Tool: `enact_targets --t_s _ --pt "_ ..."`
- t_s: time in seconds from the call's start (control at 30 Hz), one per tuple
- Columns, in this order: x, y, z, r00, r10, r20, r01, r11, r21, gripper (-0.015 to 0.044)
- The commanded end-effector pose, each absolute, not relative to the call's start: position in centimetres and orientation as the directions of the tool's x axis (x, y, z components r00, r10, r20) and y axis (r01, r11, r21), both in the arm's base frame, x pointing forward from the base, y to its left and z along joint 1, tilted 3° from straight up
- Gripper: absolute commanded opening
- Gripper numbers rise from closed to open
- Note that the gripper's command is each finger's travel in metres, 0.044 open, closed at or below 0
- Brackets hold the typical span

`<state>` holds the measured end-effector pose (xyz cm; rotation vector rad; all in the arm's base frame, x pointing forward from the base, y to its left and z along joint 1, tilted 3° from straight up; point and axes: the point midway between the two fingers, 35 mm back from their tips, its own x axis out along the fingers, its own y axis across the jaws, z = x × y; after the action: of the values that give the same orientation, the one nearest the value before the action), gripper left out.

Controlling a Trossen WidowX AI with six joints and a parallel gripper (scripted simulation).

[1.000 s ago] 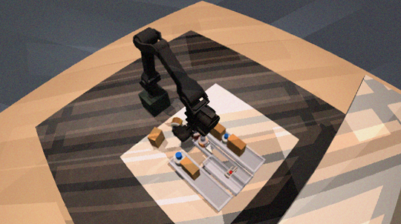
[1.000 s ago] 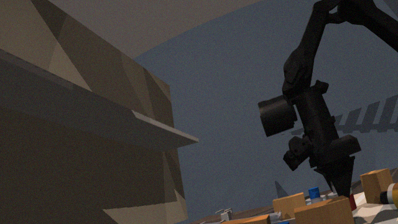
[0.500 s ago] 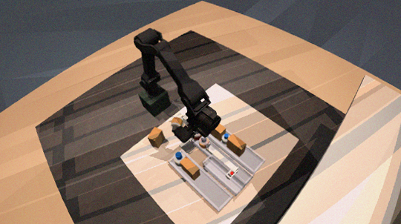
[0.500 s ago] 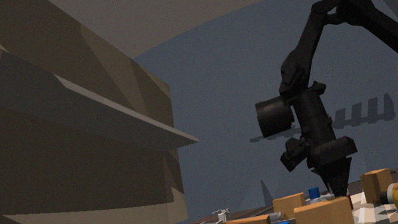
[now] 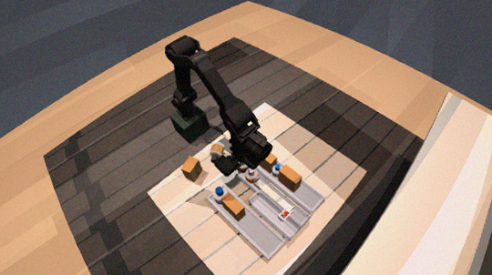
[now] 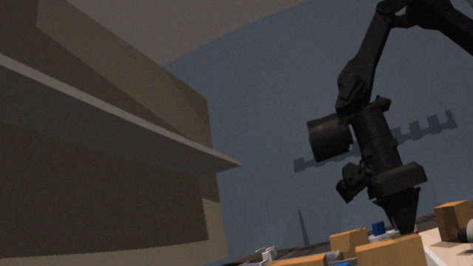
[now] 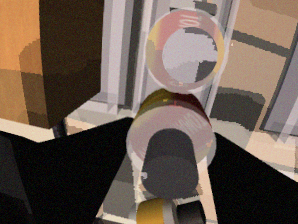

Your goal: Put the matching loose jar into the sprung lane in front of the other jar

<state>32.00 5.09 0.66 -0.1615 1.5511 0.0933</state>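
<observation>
My gripper (image 5: 240, 169) (image 7: 170, 132) is shut on a jar (image 7: 135, 137) with a dark cap, a translucent top and a red and yellow body. It holds the jar upright at the front end of the sprung lane (image 7: 230, 20). The lane jar (image 5: 251, 175) (image 7: 159, 37) stands just behind the held one, with similar red and yellow colouring and a pale round top. The two look very close in the wrist view; I cannot tell whether they touch. In the exterior view the fingertips (image 6: 406, 230) are low behind an orange block. The held jar's base and the front stop are hidden.
Orange blocks (image 5: 234, 206) (image 5: 289, 177) and blue-capped bottles (image 5: 219, 192) (image 5: 277, 168) stand in the side lanes. Another block (image 5: 191, 168) (image 6: 452, 221) and a lying jar with a yellow band (image 5: 217, 149) (image 7: 150, 212) are near the lane fronts. A red-marked piece (image 5: 286, 213) sits farther back.
</observation>
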Motion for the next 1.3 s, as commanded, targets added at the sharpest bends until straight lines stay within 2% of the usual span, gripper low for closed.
enact_targets --t_s 0.0,1.27 --pt "33.0 5.3 1.2 0.049 -0.035 -0.998 -0.164 0.985 -0.043 0.0000" --pt "34.2 5.5 1.4 0.051 -0.035 -0.998 -0.164 0.985 -0.043 0.0000"
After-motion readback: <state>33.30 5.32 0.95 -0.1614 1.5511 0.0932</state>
